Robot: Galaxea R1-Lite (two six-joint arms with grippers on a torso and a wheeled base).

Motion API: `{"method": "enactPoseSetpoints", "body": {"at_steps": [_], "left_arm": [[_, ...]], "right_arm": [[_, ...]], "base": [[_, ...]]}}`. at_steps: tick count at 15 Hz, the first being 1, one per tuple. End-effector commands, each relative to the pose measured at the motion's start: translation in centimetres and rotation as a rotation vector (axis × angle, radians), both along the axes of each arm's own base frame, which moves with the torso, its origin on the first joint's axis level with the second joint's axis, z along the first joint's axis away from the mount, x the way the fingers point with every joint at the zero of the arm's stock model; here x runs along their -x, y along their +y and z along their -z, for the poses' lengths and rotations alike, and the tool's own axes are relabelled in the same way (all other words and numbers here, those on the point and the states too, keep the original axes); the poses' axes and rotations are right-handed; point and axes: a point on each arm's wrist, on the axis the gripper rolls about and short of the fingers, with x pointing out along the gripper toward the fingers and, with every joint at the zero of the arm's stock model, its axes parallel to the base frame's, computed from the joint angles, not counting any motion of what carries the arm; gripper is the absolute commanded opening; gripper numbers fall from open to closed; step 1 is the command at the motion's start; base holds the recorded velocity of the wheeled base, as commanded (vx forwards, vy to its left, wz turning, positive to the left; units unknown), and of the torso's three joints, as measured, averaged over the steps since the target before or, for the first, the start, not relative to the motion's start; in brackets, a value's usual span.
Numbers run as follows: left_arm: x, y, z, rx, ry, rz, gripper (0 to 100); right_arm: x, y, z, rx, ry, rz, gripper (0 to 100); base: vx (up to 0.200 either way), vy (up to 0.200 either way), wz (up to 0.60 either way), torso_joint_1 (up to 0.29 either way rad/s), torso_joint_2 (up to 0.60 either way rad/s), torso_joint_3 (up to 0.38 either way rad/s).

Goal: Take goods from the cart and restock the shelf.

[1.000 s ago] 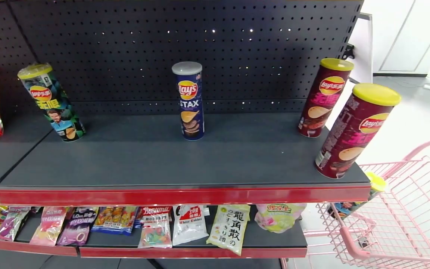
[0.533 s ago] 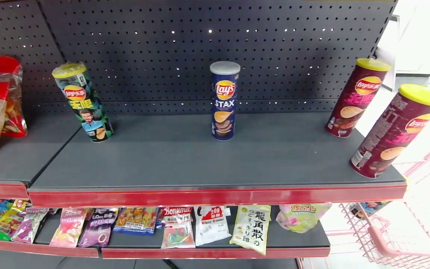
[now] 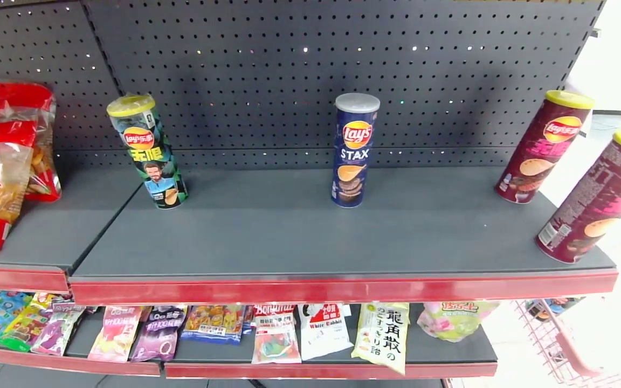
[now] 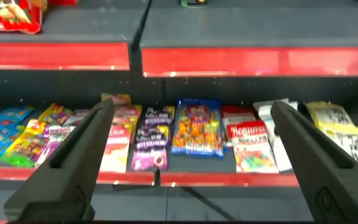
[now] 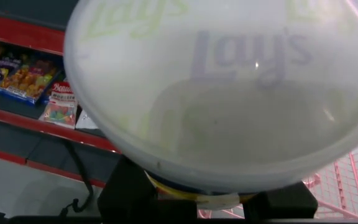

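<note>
Right gripper (image 5: 207,202) clamped on chip can (image 5: 222,87), dark fingers either side of it behind lid. Lid close to lens; can body hidden.
Left gripper (image 4: 192,109) spread wide, empty, facing candy bags (image 4: 194,127) on lower shelf (image 4: 229,179).
Upper shelf (image 3: 289,237) carried green can (image 3: 149,153), blue can (image 3: 353,151) and rear maroon can (image 3: 539,148), well apart, bare deck between.
Front maroon can (image 3: 593,199) stood at front right corner, cut by frame edge.
Pink cart (image 3: 569,350) beyond right end, mostly cut off.
</note>
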Motion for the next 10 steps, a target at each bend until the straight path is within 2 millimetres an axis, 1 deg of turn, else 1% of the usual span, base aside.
{"method": "enactPoseSetpoints", "body": {"at_steps": [1,4,10], "left_arm": [[-0.01,0.0,0.01,0.0,0.002,-0.001,100],[-0.01,0.0,0.01,0.0,0.002,-0.001,100],[0.0,-0.01,-0.03,0.001,0.0,0.004,100]], "right_arm": [[-0.35,0.11,-0.03,0.008,0.023,-0.005,0],[-0.52,0.16,-0.06,0.01,0.033,-0.008,0],[-0.61,0.2,0.0,0.012,0.041,-0.008,0]], "base": [[0.2,0.0,0.0,0.002,0.0,0.002],[0.2,0.0,0.0,0.014,0.01,-0.001],[0.0,0.0,0.0,0.0,0.0,0.0]]}}
